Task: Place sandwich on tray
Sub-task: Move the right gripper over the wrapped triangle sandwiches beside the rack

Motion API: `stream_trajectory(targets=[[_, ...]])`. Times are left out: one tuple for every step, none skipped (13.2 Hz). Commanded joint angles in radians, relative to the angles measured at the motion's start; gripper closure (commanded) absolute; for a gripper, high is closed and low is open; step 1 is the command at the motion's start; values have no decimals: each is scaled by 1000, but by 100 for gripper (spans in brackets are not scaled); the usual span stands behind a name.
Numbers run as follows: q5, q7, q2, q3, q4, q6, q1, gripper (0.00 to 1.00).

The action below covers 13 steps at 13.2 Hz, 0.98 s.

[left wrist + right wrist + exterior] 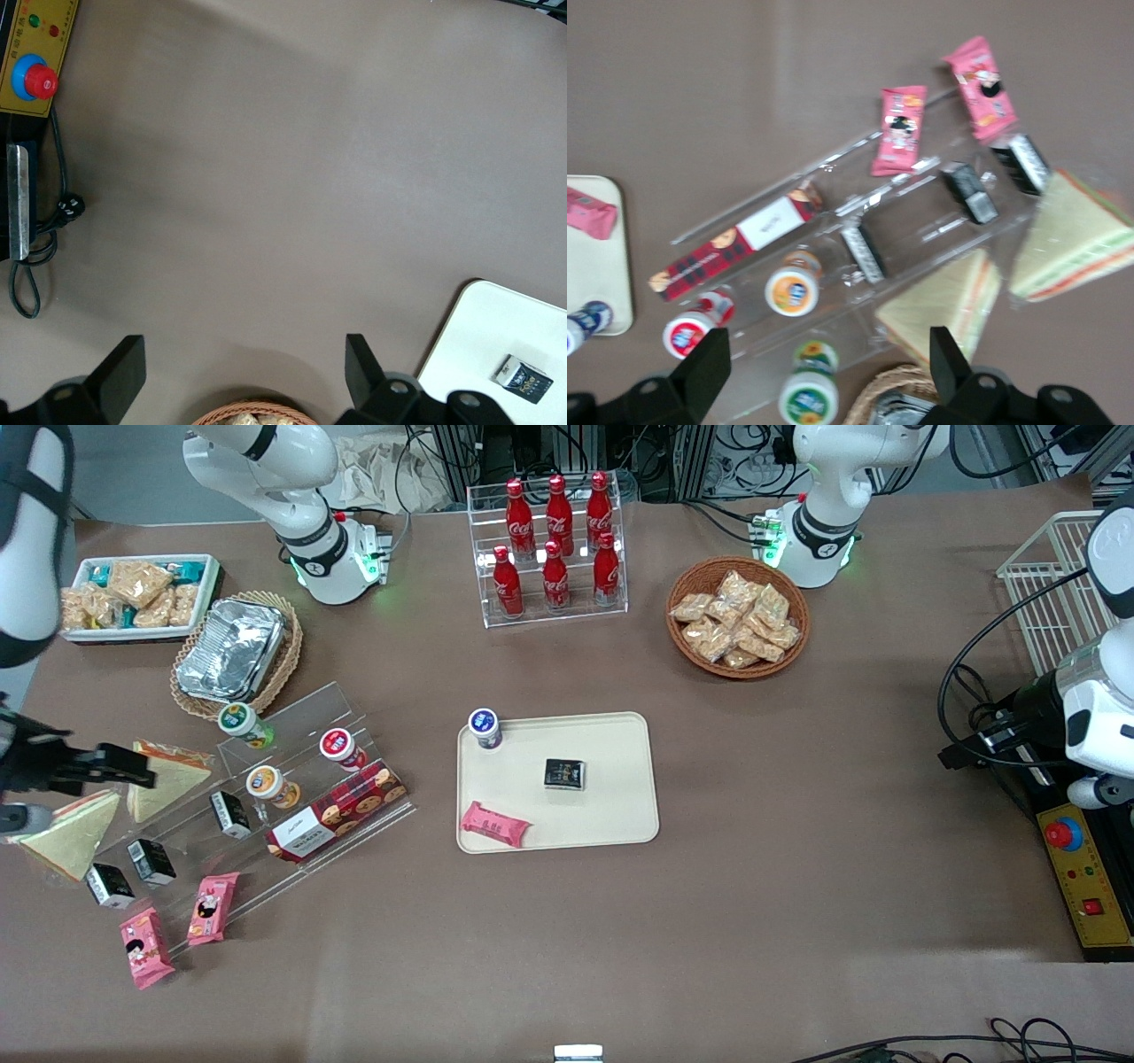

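Open wide and holding nothing: gripper (120, 767), fingers (709, 372) spread far apart, hovering above the working arm's end of the table, over the upper step of a clear acrylic stand (306, 717). Directly beneath and just beside it, the sandwich (168, 778), a wrapped triangular wedge, pale bread face up, lying on that stand near the wicker basket holding a foil container (232, 648). No contact visible between fingers and wrap. In the wrist view, same sandwich (943, 305) close to one fingertip, green and orange filling showing along its edge.

Second wedge (71, 841) apart from the first, closer to the table's end edge and nearer the front camera, partly off the stand.

On the stand's steps: green-lidded cup (241, 722), red-lidded cup (337, 746), orange cup (266, 782), red biscuit box (337, 810), small black packets (151, 861), pink snack packs (211, 908) at the lowest step.

Near the middle of the table, well apart from the sandwich: the tray (620, 779), cream, flat. On it, a blue-lidded cup (484, 728) in one corner, a black packet (564, 774) around the centre, a pink bar (494, 825) inside the corner nearer the camera. Most of the tray bare.
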<state>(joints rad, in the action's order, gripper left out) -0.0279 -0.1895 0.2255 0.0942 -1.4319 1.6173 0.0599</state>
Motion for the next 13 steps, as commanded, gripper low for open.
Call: stream_trajectory(targets=[[8,-30,-9,-2,-13,-10,69,0],[6,-30,-6,-2,-12,-10,89,0],[-4,-33,-3,-2,-12,-8,121,0],[-4,-34,4,-2,-10,-8,142,0],[5,-31,11,-2,-10,-5,144,1],[8,-28,18,2,-10,-1,152,1],[5,-25,37,7,-10,9,181,1],[-4,-15,47,9,-10,10,193,1],[5,1,67,9,-6,10,193,1],[12,18,77,10,-4,12,193,1],[23,57,89,15,-1,33,195,0],[25,99,98,34,-4,61,202,0],[28,96,124,38,-2,88,205,0]])
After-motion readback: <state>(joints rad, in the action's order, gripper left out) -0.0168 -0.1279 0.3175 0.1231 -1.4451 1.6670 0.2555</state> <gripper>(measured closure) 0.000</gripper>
